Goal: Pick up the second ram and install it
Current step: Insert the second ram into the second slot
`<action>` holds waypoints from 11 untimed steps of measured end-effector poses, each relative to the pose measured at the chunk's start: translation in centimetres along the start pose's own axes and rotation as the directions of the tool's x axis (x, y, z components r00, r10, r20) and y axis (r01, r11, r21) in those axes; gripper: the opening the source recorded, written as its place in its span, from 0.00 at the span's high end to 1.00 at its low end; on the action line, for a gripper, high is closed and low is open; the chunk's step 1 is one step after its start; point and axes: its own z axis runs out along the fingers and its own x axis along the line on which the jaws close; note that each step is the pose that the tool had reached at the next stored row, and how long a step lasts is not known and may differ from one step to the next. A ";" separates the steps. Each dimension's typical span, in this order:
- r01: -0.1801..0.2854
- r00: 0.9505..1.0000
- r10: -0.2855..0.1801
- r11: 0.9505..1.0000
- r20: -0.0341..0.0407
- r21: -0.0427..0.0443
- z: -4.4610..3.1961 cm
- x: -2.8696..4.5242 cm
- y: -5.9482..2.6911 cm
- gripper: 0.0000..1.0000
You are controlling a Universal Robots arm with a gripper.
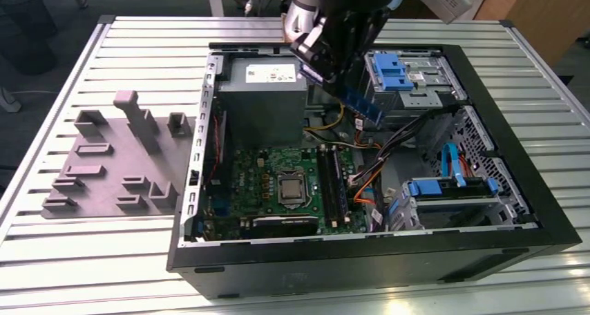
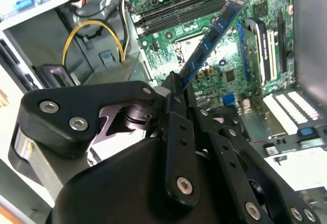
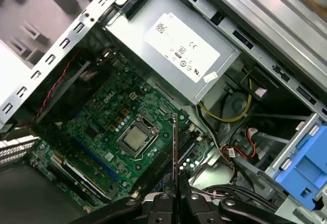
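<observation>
Slatted metal surface [image 1: 83, 260] carries an open computer case [image 1: 369, 263]. Gripper [image 1: 332, 70] hovers over the case's far side, jaws clamped on one end of the second ram [image 1: 366, 106], which is tilted above the motherboard. Risk: if skewed to the memory slots [image 1: 334, 184], it may jam or snag the cables [image 1: 405, 132].

Arm [image 1: 343, 14] angled dwn, pincer [image 3: 174, 197] clamped tight

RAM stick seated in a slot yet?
No, in the second wrist view the gripper holds the second ram in the air above the motherboard slots.
</observation>
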 end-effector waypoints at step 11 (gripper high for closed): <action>-0.199 0.980 0.199 0.980 0.006 0.005 0.35 0.01 -0.01 0.86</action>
